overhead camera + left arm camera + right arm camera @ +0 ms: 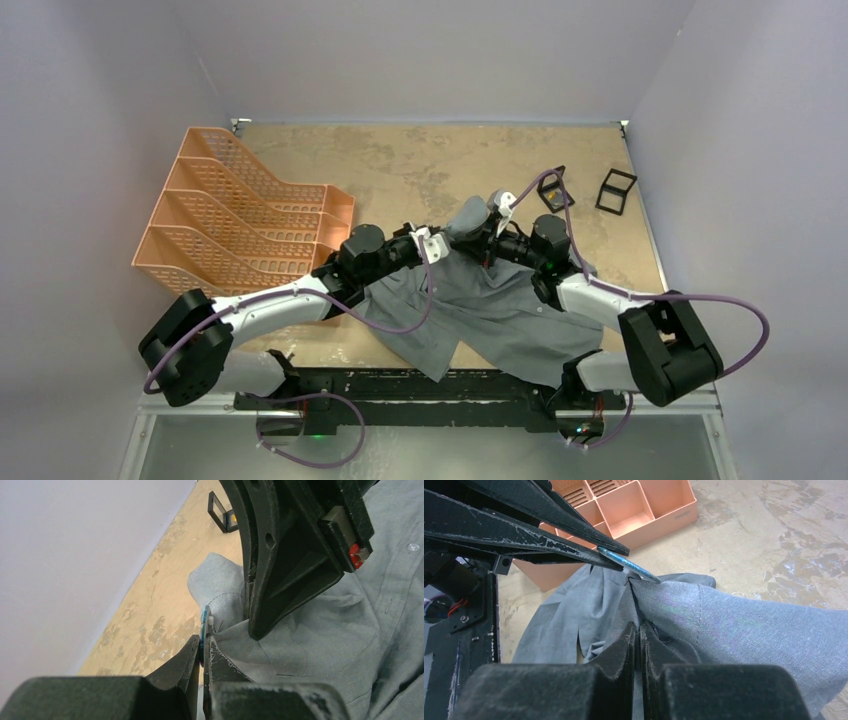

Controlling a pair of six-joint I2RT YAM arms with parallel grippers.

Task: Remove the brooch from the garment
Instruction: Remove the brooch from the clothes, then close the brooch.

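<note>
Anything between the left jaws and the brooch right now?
Nothing visible. The left gripper is shut on the brooch's edge where it stands out of the shirt. The right gripper pinches the shirt just below, apart from the brooch.

Pale lilac-grey matte walls point(420, 50) on three sides. Tan tabletop point(400, 160) with a mottled, blotchy finish. Orange plastic tiered file organiser point(240, 215) with slotted sides sits back left. Two small black square frames point(616, 190) sit back right, well apart from it. Light is even, shadows soft.
</note>
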